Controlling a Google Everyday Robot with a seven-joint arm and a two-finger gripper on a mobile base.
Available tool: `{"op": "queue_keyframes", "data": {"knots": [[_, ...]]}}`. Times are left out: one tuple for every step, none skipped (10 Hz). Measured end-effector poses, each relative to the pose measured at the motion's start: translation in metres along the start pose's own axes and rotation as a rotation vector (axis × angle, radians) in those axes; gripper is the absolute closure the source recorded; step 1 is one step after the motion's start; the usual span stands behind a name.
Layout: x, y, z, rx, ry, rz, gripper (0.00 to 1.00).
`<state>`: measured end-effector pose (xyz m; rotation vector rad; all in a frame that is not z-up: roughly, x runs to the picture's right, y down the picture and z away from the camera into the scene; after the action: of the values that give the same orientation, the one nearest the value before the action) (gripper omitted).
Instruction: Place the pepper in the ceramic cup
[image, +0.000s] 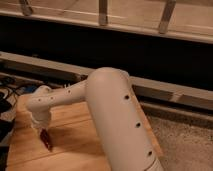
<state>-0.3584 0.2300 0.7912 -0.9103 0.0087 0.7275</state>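
Note:
The pepper (46, 140), a small dark red chili, lies just under my gripper (41, 131) at the left of the wooden table (75, 145). The gripper sits at the end of my white arm (100, 105), which reaches left across the table, and it is open a little above the wood. The ceramic cup is out of view.
A dark object (4, 107) lies at the left edge beside the table. A speckled floor (185, 145) lies to the right. A dark wall with metal rails (150, 90) runs behind the table.

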Motion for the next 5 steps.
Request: {"op": "queue_keyframes", "data": {"knots": [[0.000,-0.001,0.003,-0.005,0.008,0.000,0.30],[-0.001,0.001,0.011,-0.023,0.017,0.000,0.21],[-0.001,0.004,0.017,-0.031,0.018,-0.005,0.20],[-0.001,0.002,0.014,-0.027,0.015,-0.006,0.20],[-0.001,0.001,0.012,-0.024,0.018,-0.009,0.20]]}}
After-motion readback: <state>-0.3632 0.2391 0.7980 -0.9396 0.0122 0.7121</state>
